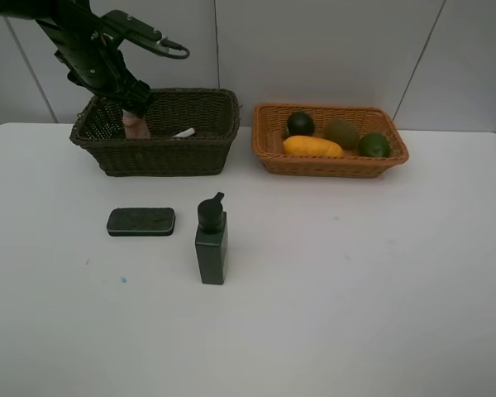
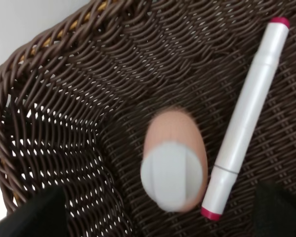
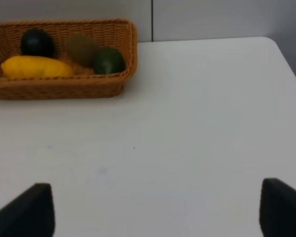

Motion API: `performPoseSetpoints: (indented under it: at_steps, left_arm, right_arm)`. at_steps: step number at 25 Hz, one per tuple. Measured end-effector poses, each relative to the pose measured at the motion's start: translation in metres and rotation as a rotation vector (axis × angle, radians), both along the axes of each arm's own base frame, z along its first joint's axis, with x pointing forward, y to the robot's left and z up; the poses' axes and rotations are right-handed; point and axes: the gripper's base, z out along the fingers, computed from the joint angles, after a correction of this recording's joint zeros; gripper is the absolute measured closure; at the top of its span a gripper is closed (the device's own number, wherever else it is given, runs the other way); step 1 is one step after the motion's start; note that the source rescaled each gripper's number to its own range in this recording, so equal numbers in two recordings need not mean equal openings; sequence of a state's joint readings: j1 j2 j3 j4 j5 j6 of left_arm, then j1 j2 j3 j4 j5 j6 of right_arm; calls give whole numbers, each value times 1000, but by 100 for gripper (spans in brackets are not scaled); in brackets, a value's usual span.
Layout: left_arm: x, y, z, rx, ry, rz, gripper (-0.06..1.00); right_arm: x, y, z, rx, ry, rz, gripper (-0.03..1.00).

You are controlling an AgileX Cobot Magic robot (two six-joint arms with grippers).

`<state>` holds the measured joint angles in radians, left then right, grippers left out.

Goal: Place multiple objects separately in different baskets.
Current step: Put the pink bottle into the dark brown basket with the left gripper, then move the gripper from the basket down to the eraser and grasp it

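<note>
My left gripper [image 2: 158, 213] is hanging inside the dark basket [image 1: 161, 153], jaws wide apart and gripping nothing. The pink bottle [image 2: 173, 165], blurred, is sitting between my fingers, clear of both and just beside the white marker [image 2: 246, 116].

My right gripper [image 3: 155, 210] is hovering over the table [image 1: 355, 289], jaws apart and empty.

The mango [image 1: 312, 147], mangosteen [image 1: 300, 124], kiwi [image 1: 342, 132] and lime [image 1: 374, 145] are lying in the orange basket [image 1: 331, 163]. The pump bottle [image 1: 211, 244] is standing on the table, with the black block [image 1: 140, 222] lying near it.

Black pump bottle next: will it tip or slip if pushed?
Probably tippy: the black pump bottle stands upright, tall on a narrow base, so a high push could topple it. Its flat sides look smooth, perhaps slippery; a mid-body grip seems safer. Squarish, unlikely to roll.
</note>
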<state>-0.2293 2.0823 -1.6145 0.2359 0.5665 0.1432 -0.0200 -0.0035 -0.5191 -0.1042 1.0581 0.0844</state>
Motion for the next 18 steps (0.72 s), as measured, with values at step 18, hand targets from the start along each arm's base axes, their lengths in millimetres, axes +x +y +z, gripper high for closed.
performPoseSetpoints:
  at_steps: [18]
  left_arm:
    - [-21, 4, 54, 28, -27, -23, -5]
  right_arm:
    - [0, 0, 0, 0, 0, 0, -3]
